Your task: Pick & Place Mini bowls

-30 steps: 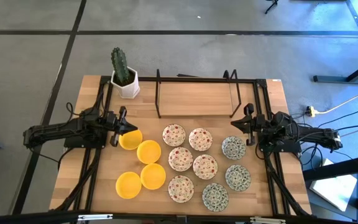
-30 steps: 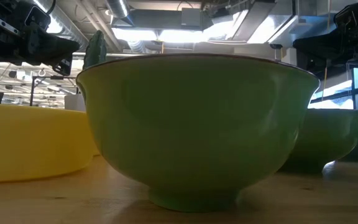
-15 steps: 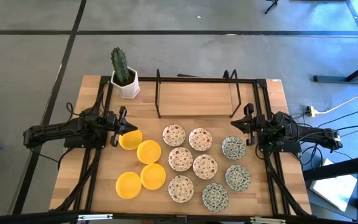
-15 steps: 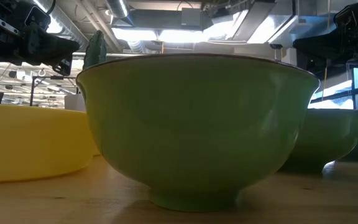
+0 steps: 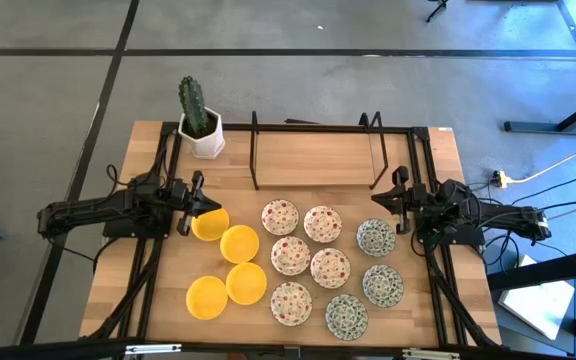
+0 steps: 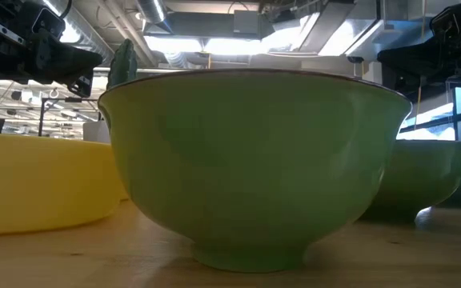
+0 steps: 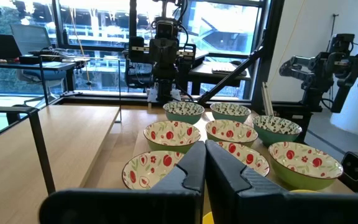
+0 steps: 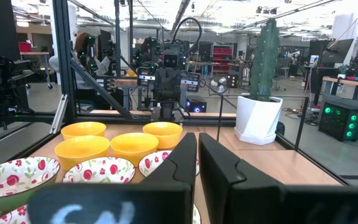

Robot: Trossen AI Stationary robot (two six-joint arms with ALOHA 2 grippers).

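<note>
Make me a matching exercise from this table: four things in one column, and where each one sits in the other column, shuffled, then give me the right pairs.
Things
1. yellow bowls
2. green-patterned bowls
3. cactus pot
4. red-flowered bowls

Places
A. far corner of the table, on the left arm's side
B. middle of the table
C. next to the right gripper, which is shut
D. next to the left gripper, which is shut

Pairs: 1-D, 2-C, 3-A, 4-B
</note>
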